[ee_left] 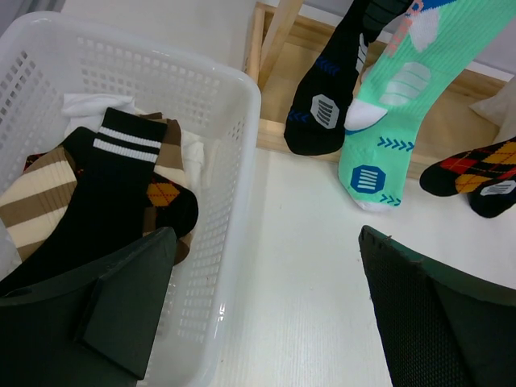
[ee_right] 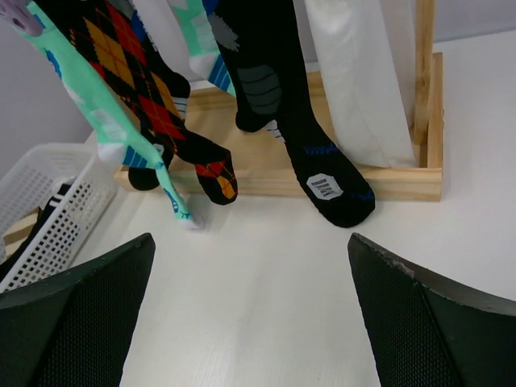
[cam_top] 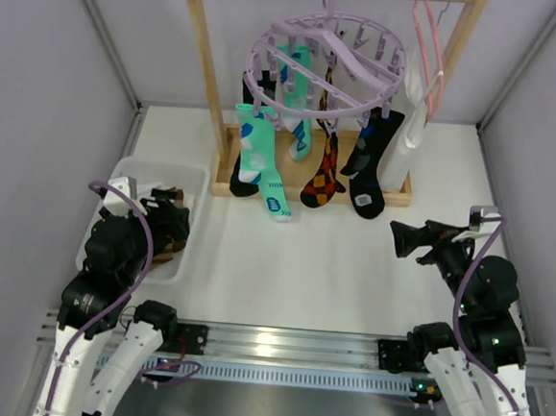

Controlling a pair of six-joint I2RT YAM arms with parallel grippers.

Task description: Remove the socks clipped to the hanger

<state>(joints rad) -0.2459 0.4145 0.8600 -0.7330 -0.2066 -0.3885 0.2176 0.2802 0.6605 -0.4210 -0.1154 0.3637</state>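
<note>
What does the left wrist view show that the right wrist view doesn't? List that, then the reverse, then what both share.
Left wrist only: a full look into the white basket, with a black white-striped sock, a brown-and-cream striped sock and white fabric. Right wrist only: a lilac clip peg and the long hanging white garment. Both: the basket's wall, the mint-green sock, the red-orange argyle sock and the wooden stand base.
</note>
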